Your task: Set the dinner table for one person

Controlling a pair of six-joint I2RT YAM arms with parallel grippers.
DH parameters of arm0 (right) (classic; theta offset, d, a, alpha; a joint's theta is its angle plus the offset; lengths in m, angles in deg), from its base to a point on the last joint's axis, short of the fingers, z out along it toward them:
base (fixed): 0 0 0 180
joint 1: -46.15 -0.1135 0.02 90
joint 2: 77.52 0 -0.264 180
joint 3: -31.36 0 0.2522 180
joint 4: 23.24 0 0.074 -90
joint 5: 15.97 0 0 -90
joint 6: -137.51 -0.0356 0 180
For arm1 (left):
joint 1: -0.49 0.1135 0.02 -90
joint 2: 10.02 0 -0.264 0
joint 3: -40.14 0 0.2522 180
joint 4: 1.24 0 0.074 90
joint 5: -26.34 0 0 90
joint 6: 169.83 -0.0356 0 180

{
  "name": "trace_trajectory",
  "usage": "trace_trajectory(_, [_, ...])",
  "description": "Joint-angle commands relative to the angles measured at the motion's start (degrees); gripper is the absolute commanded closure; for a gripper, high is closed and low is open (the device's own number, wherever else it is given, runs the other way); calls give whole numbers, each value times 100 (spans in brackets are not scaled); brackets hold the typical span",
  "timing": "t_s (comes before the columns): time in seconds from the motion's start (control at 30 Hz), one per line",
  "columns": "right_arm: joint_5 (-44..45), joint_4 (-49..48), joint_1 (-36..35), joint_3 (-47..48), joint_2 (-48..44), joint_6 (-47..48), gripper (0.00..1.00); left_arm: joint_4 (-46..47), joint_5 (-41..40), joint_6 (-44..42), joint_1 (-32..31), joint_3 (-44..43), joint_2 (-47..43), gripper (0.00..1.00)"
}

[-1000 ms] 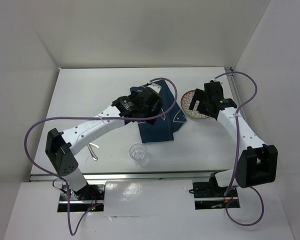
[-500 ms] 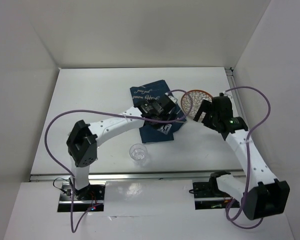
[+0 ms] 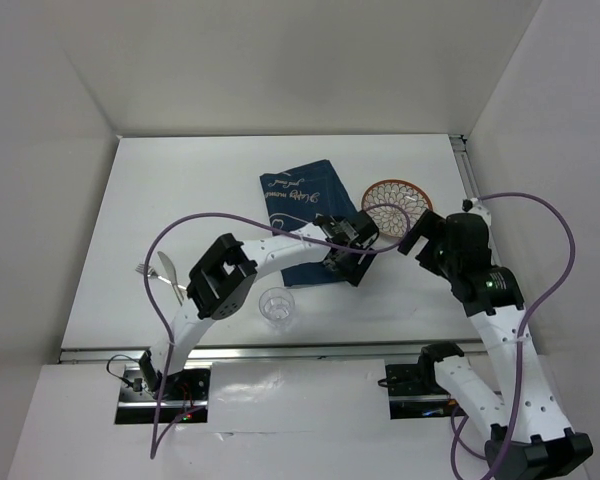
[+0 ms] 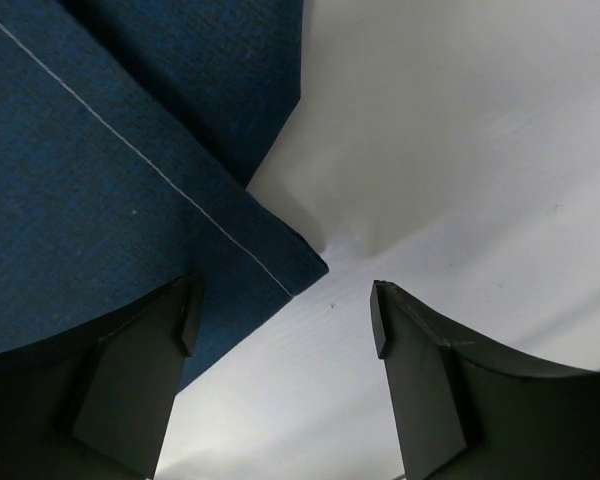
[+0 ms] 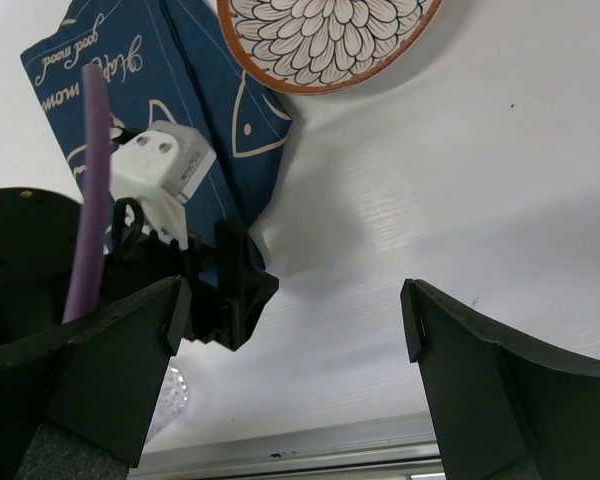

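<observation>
L gripper (image 4: 280, 300), jaws apart but narrowing, now straddles near corner of dark blue fish-print cloth placemat (image 3: 298, 195). R gripper (image 5: 290, 300), wide open and empty, has backed off orange-rimmed patterned plate (image 3: 394, 203). Mat-straightening prob. underway.

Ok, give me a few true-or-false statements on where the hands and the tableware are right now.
1. The left hand is open, with the placemat's near right corner between its fingers. True.
2. The right hand holds the plate. False: it is open and empty, over bare table near the plate.
3. The plate lies in the middle of the placemat. False: it lies at the placemat's right edge, mostly on bare table.
4. The glass stands upright, off the placemat, near the table's front edge. True.
5. The cutlery lies on the placemat. False: it lies on the table, far to the left.
</observation>
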State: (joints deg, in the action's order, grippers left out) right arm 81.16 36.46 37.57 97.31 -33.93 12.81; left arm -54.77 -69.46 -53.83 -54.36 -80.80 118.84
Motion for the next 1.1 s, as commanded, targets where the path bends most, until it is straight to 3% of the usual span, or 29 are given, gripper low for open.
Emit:
trace_trajectory(0.0, [-1, 206, 23, 292, -210, -90, 0, -4, -121, 151, -61, -330, 87, 15])
trace_trajectory(0.17, [-2, 206, 23, 292, -264, -143, 0, -119, -474, 151, -114, -330, 341, 27])
trace_trajectory(0.43, [-2, 206, 23, 345, -264, -143, 0, -505, -992, 362, -219, -436, 605, 37])
trace_trajectory(0.47, [-2, 206, 23, 345, -264, -143, 0, -506, -1045, 362, -219, -436, 605, 44])
trace_trajectory(0.57, [-2, 206, 23, 397, -316, -143, 0, -506, -1046, 362, -219, -436, 658, 52])
trace_trajectory(0.83, [51, 206, 23, 451, -316, -143, 0, -900, -1238, 415, -219, -725, 308, 99])
trace_trajectory(1.07, [-247, 74, 23, 248, -202, -80, 0, -1832, -1169, 2, -18, -1823, -666, 100])
